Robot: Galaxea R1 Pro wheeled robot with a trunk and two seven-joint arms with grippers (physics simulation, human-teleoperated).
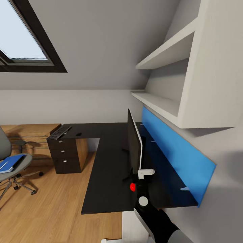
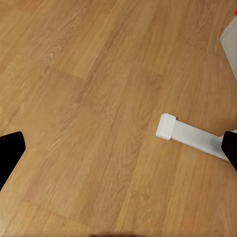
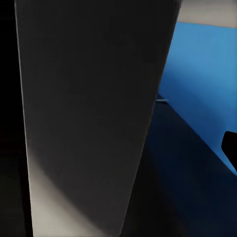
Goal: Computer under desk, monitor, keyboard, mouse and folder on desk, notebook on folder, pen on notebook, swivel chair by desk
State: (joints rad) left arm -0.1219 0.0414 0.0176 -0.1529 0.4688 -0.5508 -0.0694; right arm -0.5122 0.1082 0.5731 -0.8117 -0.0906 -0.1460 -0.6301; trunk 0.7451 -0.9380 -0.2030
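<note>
Monitor [image 1: 134,145]: upright on the desk [image 1: 108,162], edge-on, near the blue back panel [image 1: 175,152], red dot at its lower near corner. Keyboard [image 1: 59,132]: at the desk's far left end, above the drawers [image 1: 64,156]. Mouse [image 1: 79,134]: just beside it. Folder [image 1: 10,162]: on the swivel chair [image 1: 13,165] seat, well apart from the desk. My left gripper [image 2: 118,153]: fingers spread over bare wood floor [image 2: 89,98]. My right gripper [image 1: 145,172]: at the monitor's back; I cannot tell its state.

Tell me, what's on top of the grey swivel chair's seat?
A flat blue folder lies on the swivel chair seat. Something pale shows at its near edge, too small to identify. The seat under the folder is covered.
</note>
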